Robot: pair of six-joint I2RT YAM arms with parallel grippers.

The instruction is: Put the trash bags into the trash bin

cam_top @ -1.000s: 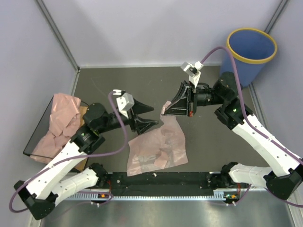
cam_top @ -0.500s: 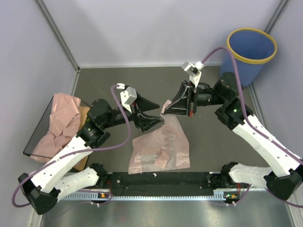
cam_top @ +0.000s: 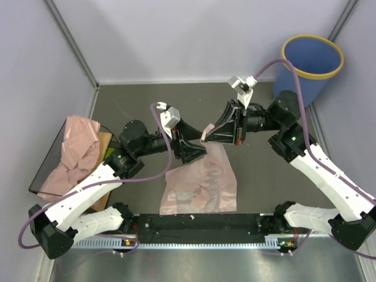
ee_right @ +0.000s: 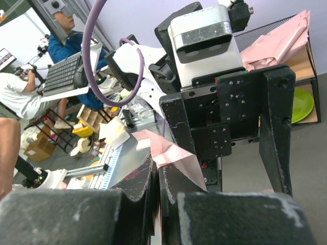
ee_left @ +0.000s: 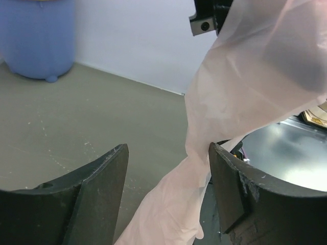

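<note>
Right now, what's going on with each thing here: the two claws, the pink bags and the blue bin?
Bag: held up by one corner, the rest hanging in the air.
Right gripper: shut on the bag's raised corner.
Left gripper: open, jaws either side of the hanging bag, not closed on it.
Spare bags: crumpled in a pile at the far left.
Bin: upright, no bag seen inside.

Pink trash bag (cam_top: 200,183) — corner between right fingers (cam_top: 216,133)
</note>
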